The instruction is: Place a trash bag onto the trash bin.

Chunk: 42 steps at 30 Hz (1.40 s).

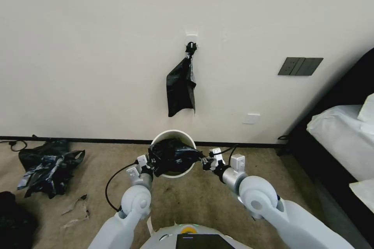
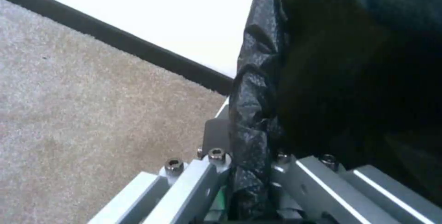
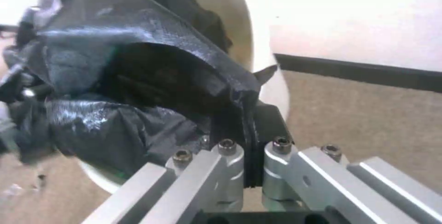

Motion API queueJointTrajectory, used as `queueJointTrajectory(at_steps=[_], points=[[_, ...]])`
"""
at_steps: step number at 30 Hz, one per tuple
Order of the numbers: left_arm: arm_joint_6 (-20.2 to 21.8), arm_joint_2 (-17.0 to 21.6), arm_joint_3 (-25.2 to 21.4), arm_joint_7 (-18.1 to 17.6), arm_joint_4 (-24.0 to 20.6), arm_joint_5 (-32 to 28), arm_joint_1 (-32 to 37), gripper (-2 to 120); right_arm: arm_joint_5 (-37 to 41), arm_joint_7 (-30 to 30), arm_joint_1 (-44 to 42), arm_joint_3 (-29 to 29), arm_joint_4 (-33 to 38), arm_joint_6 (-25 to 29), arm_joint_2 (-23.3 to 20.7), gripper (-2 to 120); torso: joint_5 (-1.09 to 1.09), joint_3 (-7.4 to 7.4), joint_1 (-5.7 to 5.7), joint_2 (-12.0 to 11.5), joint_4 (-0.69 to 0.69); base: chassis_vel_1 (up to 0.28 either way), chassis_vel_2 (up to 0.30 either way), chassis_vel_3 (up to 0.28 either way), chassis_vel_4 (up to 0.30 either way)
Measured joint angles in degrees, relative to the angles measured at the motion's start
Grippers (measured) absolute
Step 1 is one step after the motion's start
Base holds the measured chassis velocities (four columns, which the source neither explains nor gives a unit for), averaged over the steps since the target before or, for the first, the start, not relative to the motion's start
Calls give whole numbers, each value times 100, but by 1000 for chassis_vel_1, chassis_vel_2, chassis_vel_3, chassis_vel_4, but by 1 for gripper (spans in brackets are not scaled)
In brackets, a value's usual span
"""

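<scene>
Above the small round cream-white plastic trash bin [image 1: 183, 137] at the wall's foot, the thin, glossy black plastic trash bag [image 1: 172, 155] hangs stretched between both grippers. The left gripper [image 1: 150, 164] pinches the bag's left edge, its fingers [image 2: 216, 137] closed on the wrinkled film; the right gripper [image 1: 205, 162] clamps the opposite edge beside the bin's rim.

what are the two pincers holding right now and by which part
Both hold the thin glossy black plastic trash bag, stretched over the round cream-white plastic bin. The left pincer pinches its left edge, the right pincer its right edge.
</scene>
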<state>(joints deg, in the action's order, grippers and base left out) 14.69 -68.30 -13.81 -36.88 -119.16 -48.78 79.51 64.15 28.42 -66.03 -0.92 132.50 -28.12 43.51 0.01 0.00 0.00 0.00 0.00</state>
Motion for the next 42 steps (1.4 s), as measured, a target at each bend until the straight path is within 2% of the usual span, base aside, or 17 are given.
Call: queueJointTrajectory(at_steps=[8,12,13,16,17,19,21,22,24,26,28,29,33,35,36,38,42], points=[[30,134,-59,12,-49,-54,-9,1,-120,-181,-41,-151,47,-168,-407,0,0,0,0,0,0,0,0,0,0],[144,192,-84,13,-132,-117,2,1,-582,-426,-150,-226,90,-185,-533,2,0,0,0,0,0,0,0,0,0],[168,195,-83,12,-149,-125,7,1,-697,-467,-178,-232,105,-182,-533,4,0,0,0,0,0,0,0,0,0],[296,217,-80,-5,-251,-131,12,1,-1693,-793,-399,-209,187,1,-541,17,0,0,0,0,0,0,0,0,0],[296,217,-80,-5,-251,-131,12,1,-1693,-793,-399,-209,187,1,-541,17,0,0,0,0,0,0,0,0,0],[430,281,-79,-17,-365,-135,2,1,-2638,-1180,-605,-189,245,325,-614,28,-1,0,0,0,-1,0,0,0,0],[445,294,-79,-19,-381,-135,-1,1,-2839,-1260,-646,-190,256,403,-628,30,-1,0,0,0,0,0,0,0,0],[540,366,-87,-37,-459,-152,-25,1,-3562,-1571,-793,-232,286,733,-690,37,0,0,0,0,0,0,0,0,0],[597,404,-102,-55,-494,-175,-41,1,-3883,-1714,-856,-281,297,889,-714,41,-1,0,0,0,-1,0,0,0,0],[766,532,-151,-133,-581,-317,-90,1,-4642,-2054,-1035,-505,318,1316,-784,52,0,0,0,0,0,0,0,0,0],[796,563,-166,-143,-597,-353,-100,1,-4804,-2127,-1087,-578,335,1414,-817,56,0,0,0,0,0,0,0,0,0],[878,652,-197,-144,-646,-444,-133,1,-5095,-2270,-1171,-700,411,1622,-910,63,-1,0,0,0,-1,0,0,0,0],[957,745,-202,-98,-706,-457,-172,1,-5333,-2401,-1045,-695,535,1705,-991,75,-2,0,0,0,-2,0,0,0,0],[1036,788,-178,-53,-766,-453,-199,1,-5597,-2570,-727,-518,498,1708,-1042,84,-1,0,0,0,1,0,0,0,0],[1036,788,-178,-53,-766,-453,-199,1,-5597,-2570,-727,-518,498,1708,-1042,84,-1,0,0,0,1,0,0,0,0],[1106,817,-147,-18,-829,-416,-205,1,-6069,-2698,-392,-292,243,1833,-1055,96,1,0,0,0,0,0,0,0,0],[1162,878,-128,105,-929,-238,-142,1,-6537,-2855,-71,-59,14,1986,-1035,100,0,0,0,0,1,0,0,0,0]])
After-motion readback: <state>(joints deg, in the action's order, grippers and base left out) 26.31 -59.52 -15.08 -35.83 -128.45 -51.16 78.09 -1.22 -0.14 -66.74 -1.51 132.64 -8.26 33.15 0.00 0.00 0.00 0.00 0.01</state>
